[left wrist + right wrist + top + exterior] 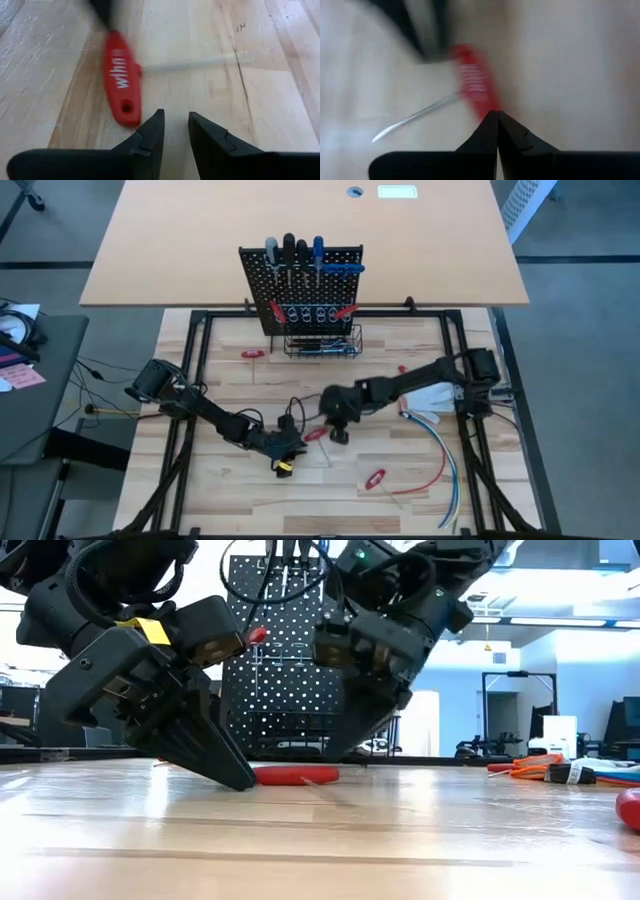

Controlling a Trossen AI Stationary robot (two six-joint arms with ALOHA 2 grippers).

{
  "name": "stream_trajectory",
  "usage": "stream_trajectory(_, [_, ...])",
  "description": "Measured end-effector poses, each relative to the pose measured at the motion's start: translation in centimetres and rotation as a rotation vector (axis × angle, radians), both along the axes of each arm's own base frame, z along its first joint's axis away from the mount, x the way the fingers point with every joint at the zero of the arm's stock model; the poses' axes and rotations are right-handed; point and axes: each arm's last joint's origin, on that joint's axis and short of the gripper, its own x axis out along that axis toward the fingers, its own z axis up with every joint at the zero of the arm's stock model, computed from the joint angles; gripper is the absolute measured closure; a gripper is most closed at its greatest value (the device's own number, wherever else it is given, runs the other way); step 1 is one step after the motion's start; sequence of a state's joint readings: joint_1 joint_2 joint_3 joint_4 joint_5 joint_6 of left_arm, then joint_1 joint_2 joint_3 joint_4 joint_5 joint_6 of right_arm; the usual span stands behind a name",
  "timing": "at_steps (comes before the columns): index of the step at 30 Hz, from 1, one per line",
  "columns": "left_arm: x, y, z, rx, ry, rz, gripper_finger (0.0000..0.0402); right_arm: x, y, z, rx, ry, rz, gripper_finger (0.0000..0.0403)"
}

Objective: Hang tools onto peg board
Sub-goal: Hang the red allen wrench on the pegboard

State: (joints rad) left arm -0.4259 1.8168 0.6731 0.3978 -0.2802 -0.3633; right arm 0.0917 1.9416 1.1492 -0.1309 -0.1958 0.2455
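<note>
One red T-handle hex key [120, 80] lies flat on the wooden tabletop [400, 500] right between the two arms, its silver shaft sticking out sideways from the handle, and nothing is holding it. Left gripper [175, 132] is down low just beside the handle's near end, fingers a little apart with a narrow gap showing, gripping nothing. Right gripper [497, 125] comes in from the other side, fingers pressed together into a point, tip at the opposite end of that same red handle; whether it touches, hard to say. From table height both grippers tilt steeply toward the key, so the room around it is tight. Open board lies nearer the front edge, where another red-handled tool [376, 478] sits by itself, well apart from the action. A third small red tool [253, 354] rests off to the left near the peg board [300, 275], which stands upright at the back edge of the work surface with several screwdrivers [295, 255] already hanging in its top row and a wire basket [322, 345] at its foot. Cables [445, 455] in red, blue and white trail along the right side, under the right arm.
</note>
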Motion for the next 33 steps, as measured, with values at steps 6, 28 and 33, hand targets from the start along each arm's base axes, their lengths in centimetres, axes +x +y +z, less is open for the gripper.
stream_trajectory(6, [-0.6, 0.1, 0.6, 0.021, 0.041, 0.024, 0.0318, -0.4, -2.6, 1.9, -0.117, -0.039, -0.064, 0.0395])
stream_trajectory(28, [-2.9, -0.1, 1.7, 0.131, 0.056, 0.272, 0.0318, -0.2, 0.0, 2.1, -0.298, -0.151, 0.255, 0.0183])
stream_trajectory(33, [-2.9, 0.0, 1.8, 0.151, 0.042, 0.29, 0.0318, -0.1, 0.3, 2.2, -0.345, -0.19, 0.326, 0.0156])
